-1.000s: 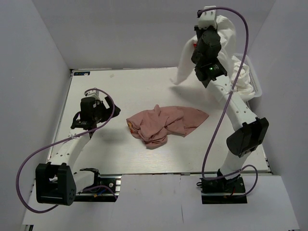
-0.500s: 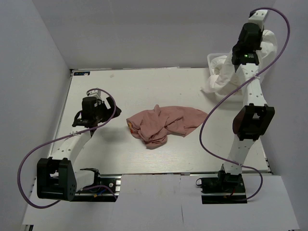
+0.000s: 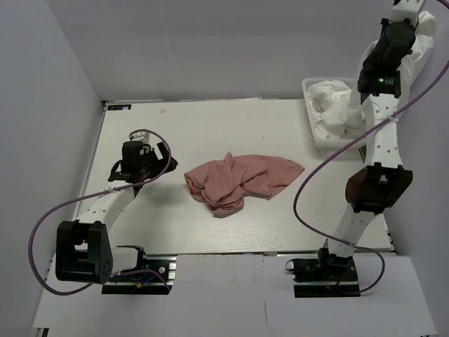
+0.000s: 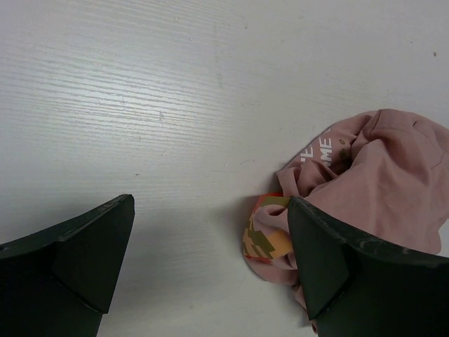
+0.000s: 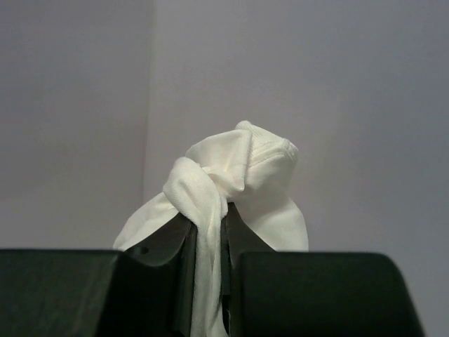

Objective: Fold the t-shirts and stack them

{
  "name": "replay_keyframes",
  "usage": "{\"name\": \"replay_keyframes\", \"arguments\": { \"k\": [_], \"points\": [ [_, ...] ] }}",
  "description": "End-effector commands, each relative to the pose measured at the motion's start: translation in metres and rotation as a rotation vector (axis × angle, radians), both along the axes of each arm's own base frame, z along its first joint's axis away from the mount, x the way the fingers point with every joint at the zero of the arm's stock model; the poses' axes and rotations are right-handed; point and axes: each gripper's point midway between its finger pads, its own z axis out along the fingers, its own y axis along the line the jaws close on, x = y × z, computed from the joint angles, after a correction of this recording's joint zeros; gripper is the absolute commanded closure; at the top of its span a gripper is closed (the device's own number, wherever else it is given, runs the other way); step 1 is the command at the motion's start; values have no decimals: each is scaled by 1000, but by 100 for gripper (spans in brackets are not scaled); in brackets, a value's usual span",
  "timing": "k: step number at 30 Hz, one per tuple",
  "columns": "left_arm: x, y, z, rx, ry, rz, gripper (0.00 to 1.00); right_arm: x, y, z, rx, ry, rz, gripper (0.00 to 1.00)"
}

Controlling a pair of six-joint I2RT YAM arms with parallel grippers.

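The task looks to be at its start: nothing is folded and no stack exists anywhere on the tabletop [image 3: 210,126].

The pink t-shirt [image 3: 242,184] lies in a crumpled heap at the middle of the tabletop, bunched thickest at its 8 o'clock end and trailing flatter cloth toward 3 o'clock. In the left wrist view its folds roll over one another, with white lettering and part of an orange-and-green pixel print [image 4: 266,239] showing at the edge of the heap.

The left end effector [image 4: 210,260] hovers just above the tabletop at 9 o'clock of the pink t-shirt, jaws spread wide and empty, one finger close to the printed edge.

The right end effector [image 5: 208,246] is raised high over the corner at 2 o'clock, its jaws pinched on a white t-shirt [image 3: 424,45] that hangs from it in a twisted, knotted bunch.

More white t-shirts [image 3: 333,105] sit heaped in the basket [image 3: 330,144] at 2 o'clock.

What is left, by my reading, is everything: each shirt must be spread flat, folded and stacked. The soft cloth will likely sag and need both arms to flatten.
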Motion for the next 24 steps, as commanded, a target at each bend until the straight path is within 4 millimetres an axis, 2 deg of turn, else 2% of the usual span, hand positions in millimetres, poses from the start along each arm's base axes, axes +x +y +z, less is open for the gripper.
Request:
{"name": "replay_keyframes", "arguments": {
  "k": [1,3,4,5,6,7,8,9,10,11,12,13,14,17,19,20,21,22,23,24],
  "points": [
    [8,-5,17,-2,-48,-24,0,27,37,-9,6,-7,243,100],
    [7,-6,22,-9,-60,-33,0,42,52,-36,81,24,334,100],
    [5,-8,23,-15,-70,-40,0,56,68,-74,119,92,424,100],
    [5,-8,27,-16,-81,-40,0,61,76,-89,146,115,461,100],
    [3,-8,22,-16,-70,-40,0,66,79,-127,180,167,477,100],
    [2,-8,27,-36,-78,-27,0,67,81,-142,210,186,485,100],
    [-3,-10,19,-52,-53,-27,0,69,81,-153,284,157,483,100],
    [-2,-14,31,-66,-90,-44,0,66,75,-200,324,214,443,100],
    [-5,-18,26,-89,-85,-55,0,65,70,-213,368,202,418,100],
    [-9,-26,32,-127,-99,-93,0,64,66,-222,410,171,387,100],
    [-9,-31,36,-158,-106,-108,0,61,63,-259,447,221,354,100],
    [-12,-35,34,-172,-102,-129,0,61,64,-273,481,235,351,100],
    [-14,-42,38,-208,-103,-158,0,59,65,-292,521,284,357,95],
    [-23,-54,37,-275,-87,-204,0,52,63,-326,631,353,328,95],
    [-30,-57,29,-308,-54,-207,0,47,64,-322,682,341,325,91],
    [-29,-58,30,-308,-63,-208,0,42,69,-311,693,333,360,76],
    [-32,-58,25,-316,-40,-200,0,38,77,-309,724,327,389,63],
    [-31,-56,24,-308,-42,-187,0,28,84,-270,709,266,433,38],
    [-31,-53,22,-308,-28,-165,0,22,87,-268,710,268,442,25],
    [-33,-51,15,-299,-11,-148,0,16,100,-263,716,268,504,10]
  ]
}}
